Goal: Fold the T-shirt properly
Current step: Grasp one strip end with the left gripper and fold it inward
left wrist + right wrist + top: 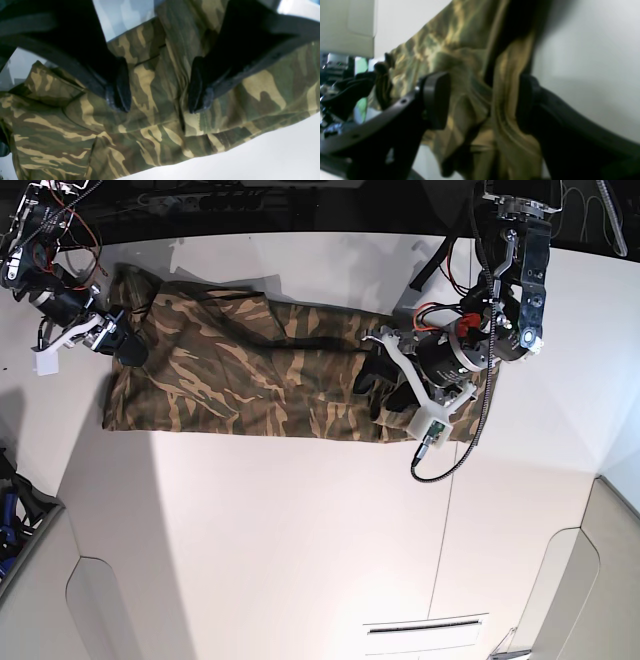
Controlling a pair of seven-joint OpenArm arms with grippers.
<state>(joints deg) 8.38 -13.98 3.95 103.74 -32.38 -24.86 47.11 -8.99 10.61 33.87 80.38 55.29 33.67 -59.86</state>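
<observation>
1. Across the far half of the white worktop (300, 560), the T-shirt (270, 385) lies as one long camouflage band running from side to side, already folded lengthwise by the look of it.
2. At one end, the left hand (372, 385) stands over the cloth with its fingers (120, 87) spread wide and nothing pinched between them.
3. At the other end, the right hand (122, 340) is also spread wide; a ridge of cloth stands between its pads (436, 100), but they do not press on it.
4. The next fold probably runs end to end. To do it well, each hand should pinch all layers near the edge, lift level with the other, and lay the end down square without dragging.
5. Count: one T-shirt, two hands, one worktop.
</observation>
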